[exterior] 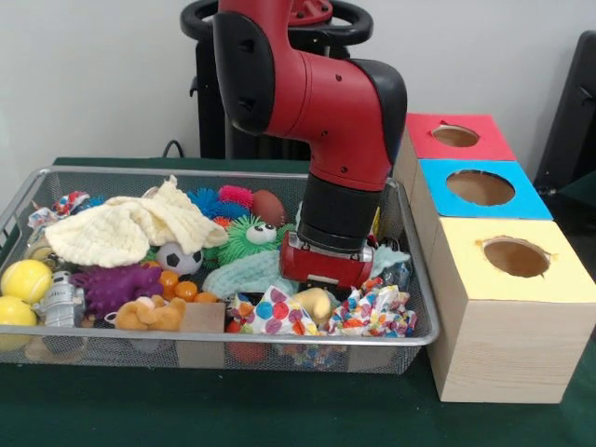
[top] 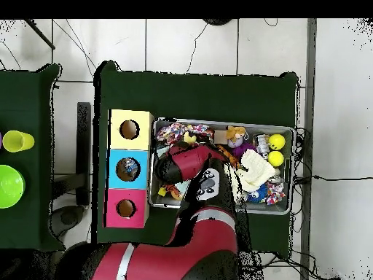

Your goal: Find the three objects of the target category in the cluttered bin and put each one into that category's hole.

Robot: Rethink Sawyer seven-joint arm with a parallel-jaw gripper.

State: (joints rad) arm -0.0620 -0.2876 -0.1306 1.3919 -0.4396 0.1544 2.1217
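Note:
A wire mesh bin (exterior: 233, 337) holds mixed clutter. In it lie two yellow balls (exterior: 25, 279), a small soccer ball (exterior: 177, 258), a brown football (exterior: 268, 207), a cream cloth (exterior: 130, 228), a green fuzzy toy with eyes (exterior: 251, 237), a purple toy (exterior: 116, 284) and a polka-dot cloth (exterior: 275, 312). My gripper (exterior: 321, 265) reaches down into the bin's right-middle, just above a light teal cloth (exterior: 244, 275). Its lower end is hidden behind the clutter. Beside the bin stand three boxes with holes: red (exterior: 456, 135), blue (exterior: 480, 186) and yellow (exterior: 515, 256). From above, the arm (top: 197, 182) covers the bin's middle (top: 240, 124).
A wooden block (exterior: 202, 318), a tan plush (exterior: 149, 315) and a colourful patterned cloth (exterior: 377, 312) lie along the bin's front wall. In the overhead view, a green bowl (top: 9, 186) and a yellow cup (top: 18, 140) sit on a separate table to the left.

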